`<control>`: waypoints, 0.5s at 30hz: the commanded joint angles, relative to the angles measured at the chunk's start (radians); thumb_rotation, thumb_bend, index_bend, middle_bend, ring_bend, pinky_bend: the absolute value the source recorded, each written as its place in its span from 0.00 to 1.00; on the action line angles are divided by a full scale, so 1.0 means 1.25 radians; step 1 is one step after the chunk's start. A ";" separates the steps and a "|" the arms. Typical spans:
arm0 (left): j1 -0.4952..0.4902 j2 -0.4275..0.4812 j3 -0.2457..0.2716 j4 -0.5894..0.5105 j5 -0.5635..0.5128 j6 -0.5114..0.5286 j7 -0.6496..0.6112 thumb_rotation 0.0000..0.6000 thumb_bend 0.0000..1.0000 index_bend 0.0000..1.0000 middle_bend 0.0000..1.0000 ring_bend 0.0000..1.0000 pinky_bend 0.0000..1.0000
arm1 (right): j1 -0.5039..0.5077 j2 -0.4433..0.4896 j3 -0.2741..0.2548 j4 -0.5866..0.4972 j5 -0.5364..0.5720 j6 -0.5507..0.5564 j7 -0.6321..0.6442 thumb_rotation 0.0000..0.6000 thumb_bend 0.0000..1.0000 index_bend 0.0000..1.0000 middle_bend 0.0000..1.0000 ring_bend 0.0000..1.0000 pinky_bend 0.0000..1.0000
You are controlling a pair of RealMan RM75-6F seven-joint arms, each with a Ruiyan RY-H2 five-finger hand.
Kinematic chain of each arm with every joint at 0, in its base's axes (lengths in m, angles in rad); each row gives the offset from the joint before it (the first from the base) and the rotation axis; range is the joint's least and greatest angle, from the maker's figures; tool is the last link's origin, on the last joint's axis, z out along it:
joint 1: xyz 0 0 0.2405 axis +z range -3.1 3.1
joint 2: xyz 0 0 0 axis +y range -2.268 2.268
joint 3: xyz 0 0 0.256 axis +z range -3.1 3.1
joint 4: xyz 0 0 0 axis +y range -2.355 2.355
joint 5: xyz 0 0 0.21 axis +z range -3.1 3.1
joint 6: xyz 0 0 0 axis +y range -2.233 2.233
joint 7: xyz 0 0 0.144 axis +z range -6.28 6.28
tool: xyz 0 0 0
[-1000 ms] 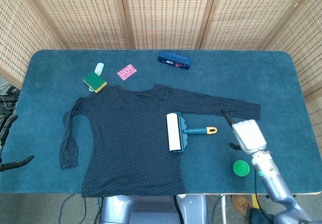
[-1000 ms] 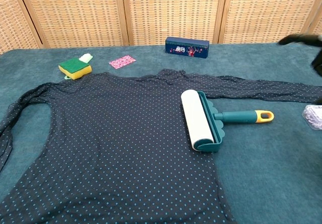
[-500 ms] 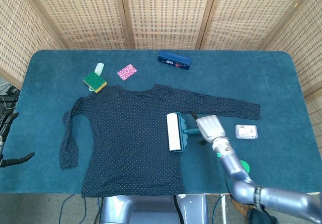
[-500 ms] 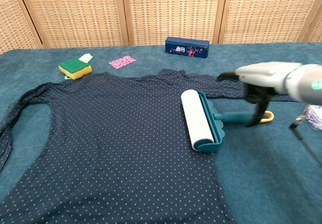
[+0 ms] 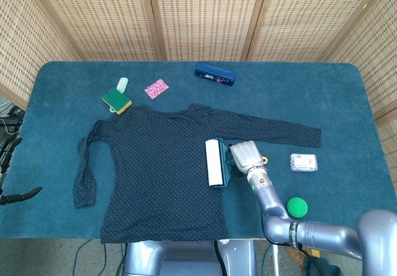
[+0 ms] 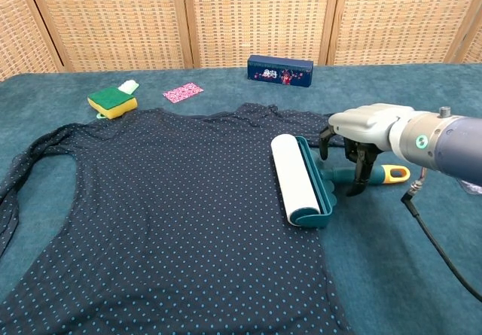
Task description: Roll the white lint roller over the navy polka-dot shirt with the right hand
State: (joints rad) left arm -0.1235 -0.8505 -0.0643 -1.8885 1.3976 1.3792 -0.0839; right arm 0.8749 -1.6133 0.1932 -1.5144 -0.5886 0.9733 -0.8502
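— While I scanned from the left, my left hand hung off the desk edge, fingers apart, holding nothing. The navy polka-dot shirt lay flat mid-desk.

— And the roller?

— The white lint roller rested on the shirt's right edge, handle pointing right. My right hand hovered over the handle, fingers curled down around it but not clamped, as far as I could judge.

— How would you grip it well?

— I'd have closed the fingers squarely on the teal shaft, near the head, kept the drum level, then rolled leftward with light pressure so the cloth wouldn't bunch.
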 commanded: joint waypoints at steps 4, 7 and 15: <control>0.000 0.001 0.001 0.000 0.001 0.000 -0.002 1.00 0.00 0.00 0.00 0.00 0.00 | 0.018 -0.017 -0.023 0.029 0.016 0.004 -0.021 1.00 0.36 0.40 1.00 1.00 1.00; -0.001 0.001 0.000 0.000 0.000 -0.001 -0.004 1.00 0.00 0.00 0.00 0.00 0.00 | 0.022 -0.021 -0.028 0.036 0.026 0.004 -0.025 1.00 0.38 0.40 1.00 1.00 1.00; -0.002 0.002 0.000 0.002 -0.002 -0.004 -0.009 1.00 0.00 0.00 0.00 0.00 0.00 | 0.030 -0.031 -0.038 0.055 0.036 0.002 -0.022 1.00 0.55 0.47 1.00 1.00 1.00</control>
State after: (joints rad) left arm -0.1258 -0.8476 -0.0640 -1.8866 1.3950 1.3741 -0.0948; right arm 0.9115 -1.6505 0.1472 -1.4476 -0.5429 0.9767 -0.8793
